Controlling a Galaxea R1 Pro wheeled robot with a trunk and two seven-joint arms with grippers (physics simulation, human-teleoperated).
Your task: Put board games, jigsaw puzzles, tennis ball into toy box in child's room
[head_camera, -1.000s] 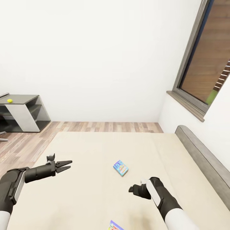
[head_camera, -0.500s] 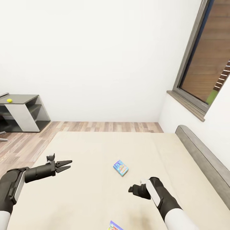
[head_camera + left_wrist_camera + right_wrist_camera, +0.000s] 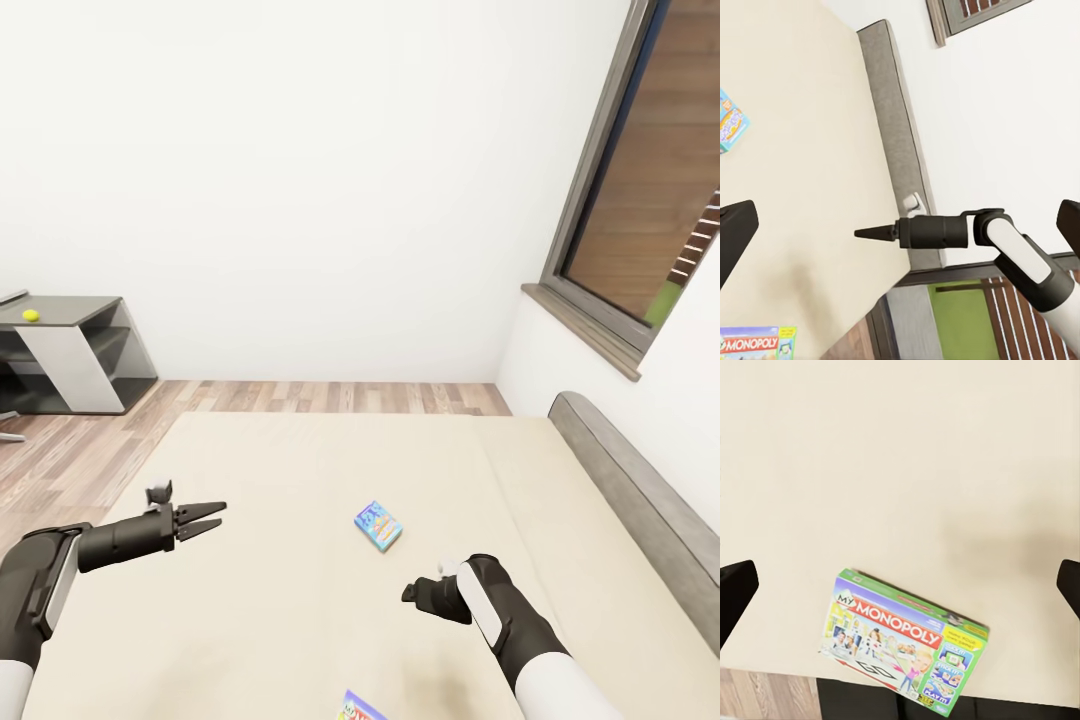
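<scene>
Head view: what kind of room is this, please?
Most likely a bedroom, perhaps a child's. A wide beige bed with a grey headboard lies in front, board games lie on it, and a grey desk with a small yellow ball stands by the wall.

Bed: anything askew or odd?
The Monopoly box lies skewed at the bed's edge, one corner slightly overhanging. The small blue game lies flat mid-mattress. Nothing looks damaged or spilled.

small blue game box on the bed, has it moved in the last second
No. The small blue printed game box lies at the same spot on the beige mattress, equally far from the grey headboard.
</scene>
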